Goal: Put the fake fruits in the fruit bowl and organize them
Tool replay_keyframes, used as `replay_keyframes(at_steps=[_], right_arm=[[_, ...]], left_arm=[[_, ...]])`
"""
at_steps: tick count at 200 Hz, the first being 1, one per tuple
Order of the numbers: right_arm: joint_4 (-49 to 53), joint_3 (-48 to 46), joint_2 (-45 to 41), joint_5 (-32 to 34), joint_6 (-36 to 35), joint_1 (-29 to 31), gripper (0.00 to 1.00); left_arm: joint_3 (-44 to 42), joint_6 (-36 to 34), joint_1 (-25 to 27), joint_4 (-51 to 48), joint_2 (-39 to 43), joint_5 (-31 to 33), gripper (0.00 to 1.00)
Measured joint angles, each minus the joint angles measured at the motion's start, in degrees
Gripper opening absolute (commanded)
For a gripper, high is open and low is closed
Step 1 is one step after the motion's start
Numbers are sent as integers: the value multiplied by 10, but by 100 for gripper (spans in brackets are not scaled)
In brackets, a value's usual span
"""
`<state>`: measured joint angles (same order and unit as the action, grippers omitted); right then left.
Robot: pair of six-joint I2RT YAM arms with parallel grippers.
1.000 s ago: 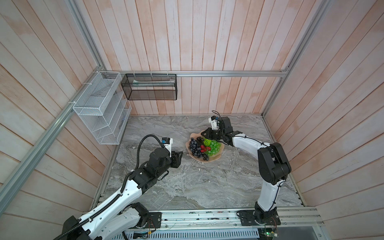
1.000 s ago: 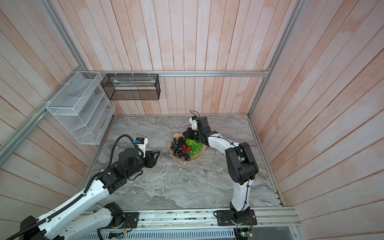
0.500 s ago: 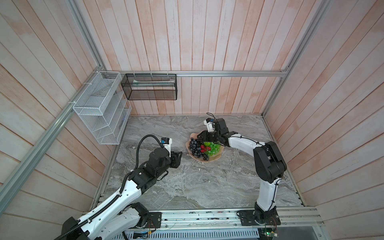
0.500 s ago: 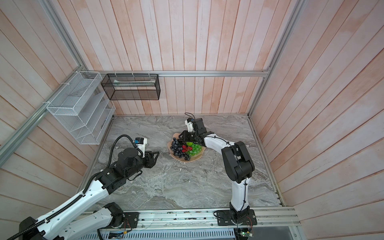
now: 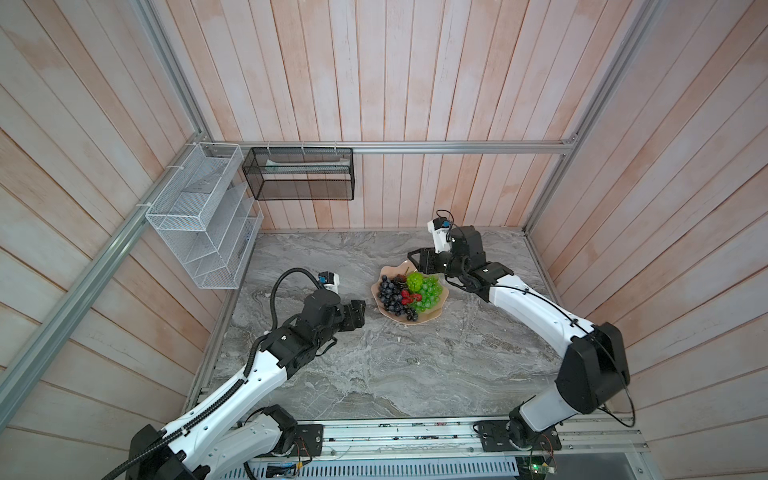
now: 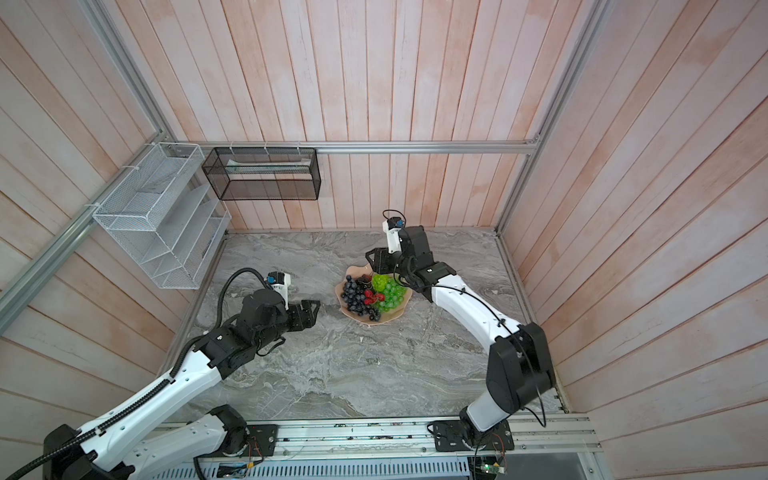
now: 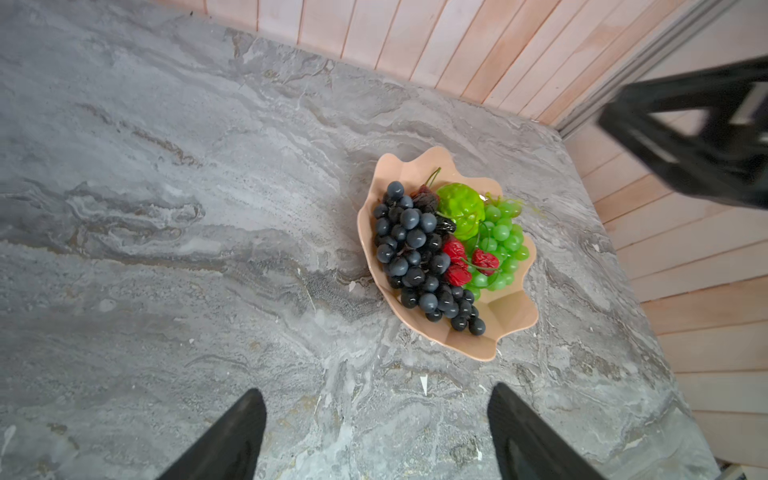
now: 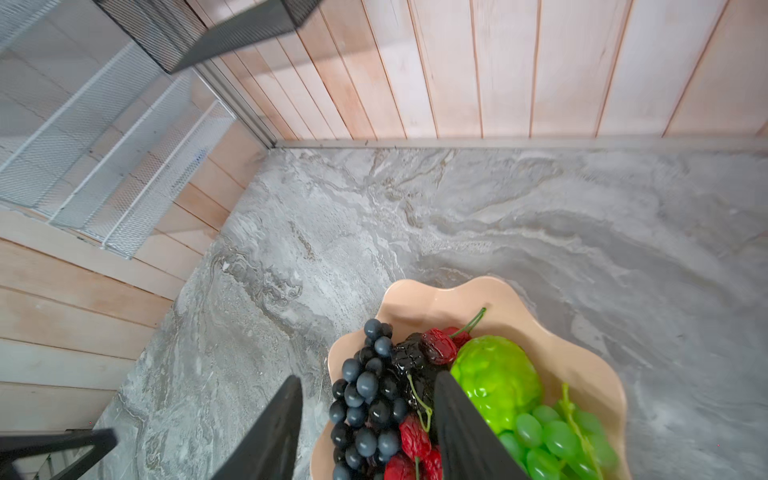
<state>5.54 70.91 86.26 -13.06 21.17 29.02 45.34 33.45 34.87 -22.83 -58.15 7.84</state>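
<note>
Grey marble-patterned worktop, walled in pale wooden planks, carries one shallow peach-pink fruit bowl with a wavy rim in both top views. Every fake fruit in sight lies inside it. A dark purple grape bunch sits on the left arm's side and a translucent green grape bunch on the right arm's. A bright green knobbly round fruit lies toward the back wall, with small red stemmed cherries between the bunches. No fruit shows loose on the stone, so the placing looks finished, with at most some tidying left.

A white wire mesh rack and a black mesh basket hang on the walls; neither shows fruit. The left claw hovers just beside the bowl, while the right claw hangs over its back rim.

From the left wrist, that arm's jaws stand wide apart and empty above bare stone, the bowl ahead of them. From the right wrist, the jaws stand parted just over the pile, gripping nothing. A black bumpy fruit is tucked between the dark grapes and the knobbly fruit.
</note>
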Motion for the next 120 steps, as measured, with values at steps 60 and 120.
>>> replay_keyframes(at_steps=[60, 120], right_arm=[[-12, -149, -188, 133, -78, -8, 98], [-235, -383, -340, 131, -212, -195, 98]], left_arm=[[21, -43, -101, 25, -26, 25, 100], [-167, -186, -210, 269, 4, 63, 100]])
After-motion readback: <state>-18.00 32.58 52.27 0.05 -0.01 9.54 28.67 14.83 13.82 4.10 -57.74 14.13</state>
